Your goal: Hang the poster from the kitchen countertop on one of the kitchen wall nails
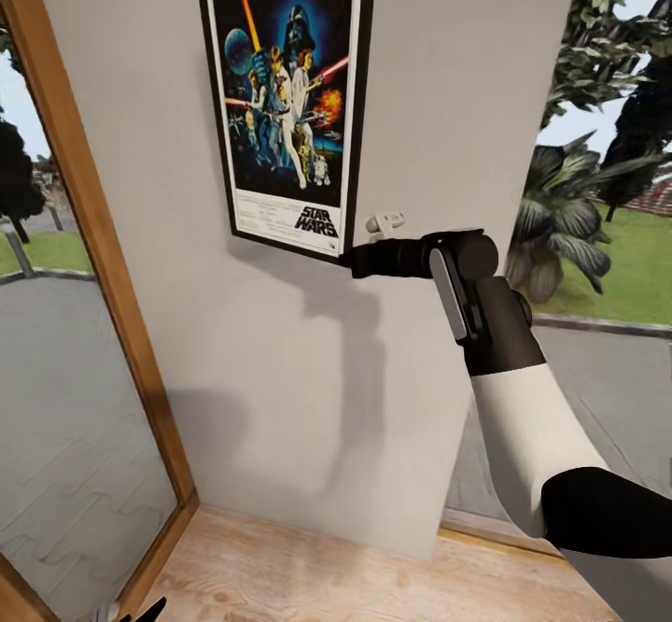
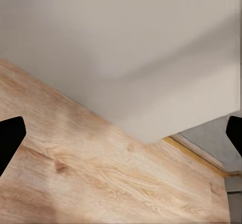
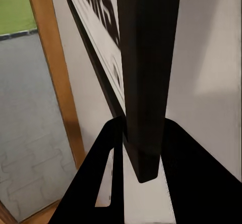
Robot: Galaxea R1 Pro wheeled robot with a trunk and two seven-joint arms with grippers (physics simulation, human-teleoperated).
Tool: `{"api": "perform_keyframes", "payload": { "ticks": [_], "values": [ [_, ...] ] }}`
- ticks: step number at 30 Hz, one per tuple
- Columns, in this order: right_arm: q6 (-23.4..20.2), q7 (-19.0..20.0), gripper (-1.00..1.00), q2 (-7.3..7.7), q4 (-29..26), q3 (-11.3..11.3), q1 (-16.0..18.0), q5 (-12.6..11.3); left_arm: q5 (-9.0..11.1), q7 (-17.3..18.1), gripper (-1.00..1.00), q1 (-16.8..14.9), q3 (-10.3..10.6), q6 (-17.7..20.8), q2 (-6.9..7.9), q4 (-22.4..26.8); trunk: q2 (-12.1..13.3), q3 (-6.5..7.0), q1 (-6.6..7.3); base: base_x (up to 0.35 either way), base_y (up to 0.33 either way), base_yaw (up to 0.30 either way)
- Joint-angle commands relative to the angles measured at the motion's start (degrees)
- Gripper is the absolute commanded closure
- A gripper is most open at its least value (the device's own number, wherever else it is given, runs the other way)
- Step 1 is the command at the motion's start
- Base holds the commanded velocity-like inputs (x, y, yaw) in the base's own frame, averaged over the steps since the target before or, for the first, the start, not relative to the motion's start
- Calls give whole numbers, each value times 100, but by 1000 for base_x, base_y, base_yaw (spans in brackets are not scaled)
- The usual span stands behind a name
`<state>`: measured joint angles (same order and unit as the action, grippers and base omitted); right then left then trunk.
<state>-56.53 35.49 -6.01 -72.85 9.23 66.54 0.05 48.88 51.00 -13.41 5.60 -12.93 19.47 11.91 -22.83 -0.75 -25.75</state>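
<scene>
Here the poster [image 1: 287, 104] is held a little off the pale grey wall panel [image 1: 308, 388], its long axis running up the wall with a slight lean, the "STAR WARS" logo at the lower end. The right gripper [image 1: 359, 259] reaches in from the right and meets the frame at its lower right corner, so the poster rises up and away to the left of the fingers. In the right wrist view the frame's dark side edge runs beside the white border, between the fingers, and the fingers look clenched on that corner. A small white wall nail can be made out just right of the poster's lower right corner; the poster is not hanging on it. The right arm is plainly the nearer one. The left gripper [image 2: 121, 133] points down at the wood plank floor [image 2: 91, 178] with its fingers spread wide, grasping nothing.
</scene>
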Motion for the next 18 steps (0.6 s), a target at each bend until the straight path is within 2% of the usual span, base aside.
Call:
{"api": "perform_keyframes", "payload": {
  "ticks": [1,8,12,18],
  "values": [
    [-34,20,100,0,7,-6,4,-14,43,7,-100,-3,49,-34,4,-4,-9,-5,-3,-4,4,-79],
    [-41,67,100,11,154,-4,7,-51,43,7,-100,-3,52,-34,6,-4,-9,-1,-3,-1,1,-21],
    [-42,346,100,9,331,5,29,-66,43,7,-100,-3,49,-34,6,-4,-9,-1,-3,0,0,-2],
    [-42,532,100,12,378,8,60,-67,43,7,-100,-3,53,-35,6,-4,-9,0,-3,0,0,0]
  ]
}}
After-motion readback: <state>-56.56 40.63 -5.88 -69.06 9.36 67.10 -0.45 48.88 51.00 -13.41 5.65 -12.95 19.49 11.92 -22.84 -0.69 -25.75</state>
